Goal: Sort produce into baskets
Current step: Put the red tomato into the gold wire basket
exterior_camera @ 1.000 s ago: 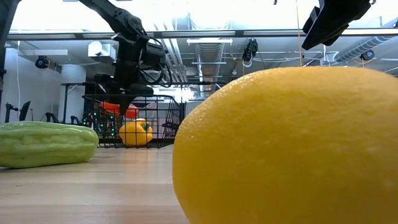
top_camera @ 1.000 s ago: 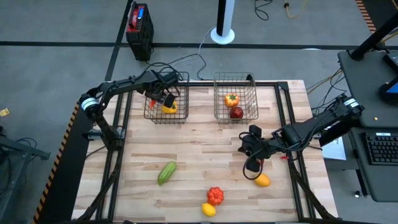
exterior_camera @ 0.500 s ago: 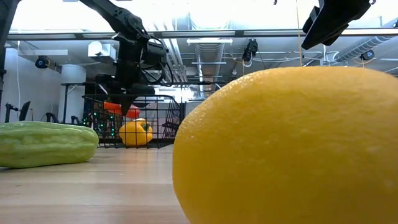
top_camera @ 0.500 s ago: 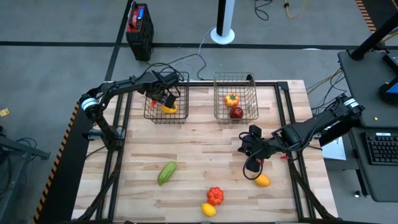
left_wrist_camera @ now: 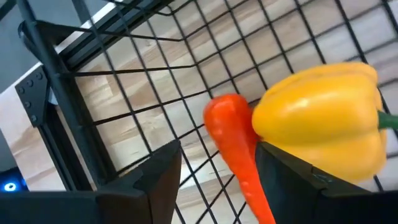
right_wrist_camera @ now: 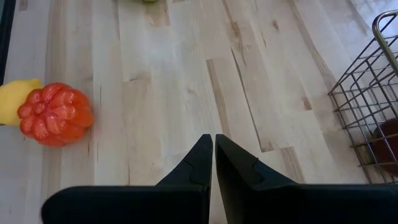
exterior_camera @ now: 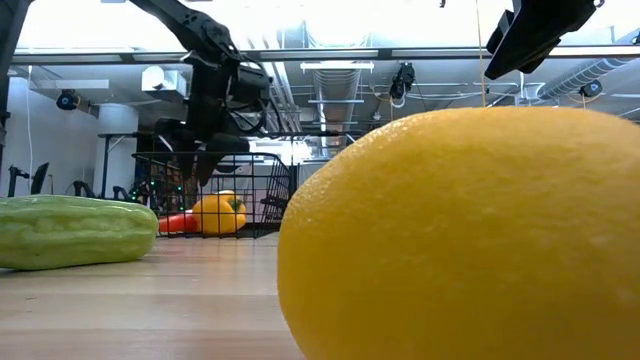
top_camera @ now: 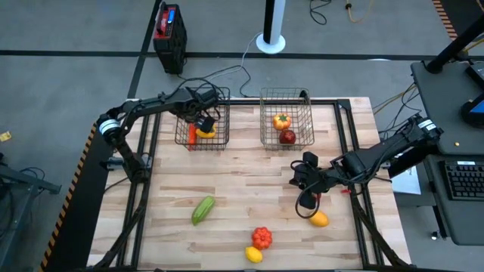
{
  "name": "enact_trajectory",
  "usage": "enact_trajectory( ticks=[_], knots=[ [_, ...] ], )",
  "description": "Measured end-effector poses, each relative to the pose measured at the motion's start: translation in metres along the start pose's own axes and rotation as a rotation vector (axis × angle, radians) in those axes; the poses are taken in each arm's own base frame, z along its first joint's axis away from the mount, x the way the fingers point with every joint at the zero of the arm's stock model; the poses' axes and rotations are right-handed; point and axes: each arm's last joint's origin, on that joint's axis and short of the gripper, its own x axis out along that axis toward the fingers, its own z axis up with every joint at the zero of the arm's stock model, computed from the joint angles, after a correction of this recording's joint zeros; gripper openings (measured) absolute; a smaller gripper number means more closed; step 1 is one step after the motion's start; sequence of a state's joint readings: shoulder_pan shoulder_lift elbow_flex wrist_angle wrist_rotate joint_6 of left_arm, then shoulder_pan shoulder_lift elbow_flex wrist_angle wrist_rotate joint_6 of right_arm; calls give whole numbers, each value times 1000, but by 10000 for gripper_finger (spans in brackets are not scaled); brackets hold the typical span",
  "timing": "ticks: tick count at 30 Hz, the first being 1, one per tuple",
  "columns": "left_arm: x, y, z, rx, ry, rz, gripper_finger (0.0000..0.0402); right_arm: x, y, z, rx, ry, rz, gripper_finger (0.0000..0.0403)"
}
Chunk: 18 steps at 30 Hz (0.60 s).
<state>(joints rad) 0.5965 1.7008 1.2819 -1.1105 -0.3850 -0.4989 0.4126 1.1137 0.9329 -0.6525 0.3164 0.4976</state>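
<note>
My left gripper [top_camera: 203, 121] hangs open over the left wire basket [top_camera: 181, 140], fingers pointing down. Below it an orange carrot [left_wrist_camera: 233, 140] lies on the basket floor beside a yellow pepper [left_wrist_camera: 320, 115]; both also show in the low view, the carrot [exterior_camera: 180, 222] left of the pepper [exterior_camera: 220, 213]. The right basket [top_camera: 266, 142] holds an orange-red tomato [top_camera: 281, 119] and a dark red apple [top_camera: 287, 137]. My right gripper [top_camera: 306, 180] is shut and empty above the table's right side, near an orange fruit [top_camera: 320, 219].
On the table lie a green cucumber [top_camera: 203, 209], a ribbed red tomato [top_camera: 262, 237] and a lemon [top_camera: 254, 255] at the near edge, which fills the low view [exterior_camera: 460, 230]. Bare wood lies between the baskets and these pieces.
My left gripper has let go of the carrot, which it held up inside the left basket. The carrot has fallen to the basket floor and lies beside the yellow pepper. The gripper has stayed over the basket.
</note>
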Motion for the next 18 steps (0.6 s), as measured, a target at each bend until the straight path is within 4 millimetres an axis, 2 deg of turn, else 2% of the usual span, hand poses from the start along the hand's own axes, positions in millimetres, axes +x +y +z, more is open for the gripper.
enact_trajectory(
  ticks=[5,10,14,18],
  knots=[
    [-15,-7,-3,55,-2,-3,188,0,0,0,2,0,0,13],
    [-51,-22,-11,122,-86,-46,188,0,0,0,41,1,3,13],
    [-87,-44,-32,210,-220,-65,188,-1,1,0,104,21,38,13],
    [-120,-68,-65,323,-342,-118,188,-1,3,-2,196,82,104,13]
  ],
)
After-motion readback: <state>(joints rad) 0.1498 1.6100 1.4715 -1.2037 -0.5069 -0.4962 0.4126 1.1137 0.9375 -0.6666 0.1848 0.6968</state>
